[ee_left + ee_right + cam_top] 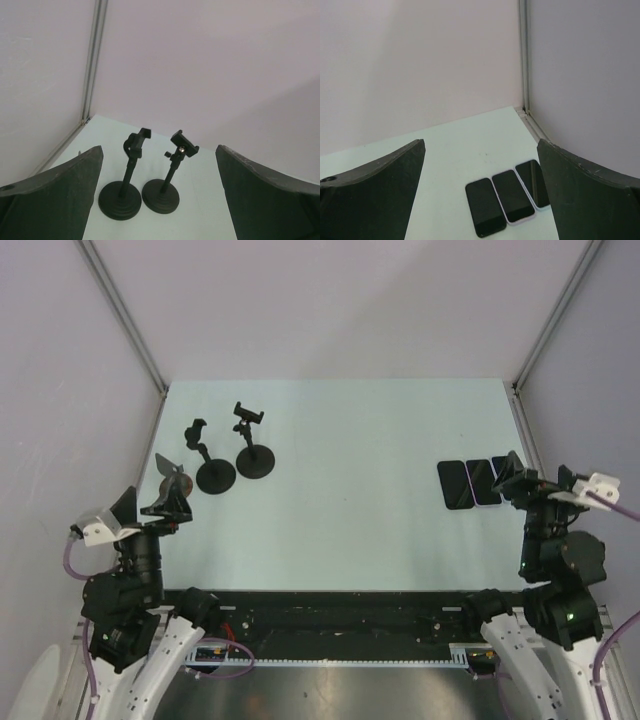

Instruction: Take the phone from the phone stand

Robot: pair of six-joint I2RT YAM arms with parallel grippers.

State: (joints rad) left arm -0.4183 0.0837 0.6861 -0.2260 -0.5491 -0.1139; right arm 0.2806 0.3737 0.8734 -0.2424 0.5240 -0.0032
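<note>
Surface [350,510]: pale green, carrying all items.

Left tool [170,494]: fingers spread wide, holding nothing, positioned at the left edge and facing the stands.

Right tool [514,480]: fingers spread wide, holding nothing, positioned above the right edge, over the phones.

Stands: two black upright units on round bases near the far-left corner, bases just beside each other. First stand [214,472] is nearer the left edge than second stand [254,455].

Phones: left phone [485,206], middle phone [514,196] and right phone [535,182] lie flat, side by side at the right edge, well apart from the stands.
</note>
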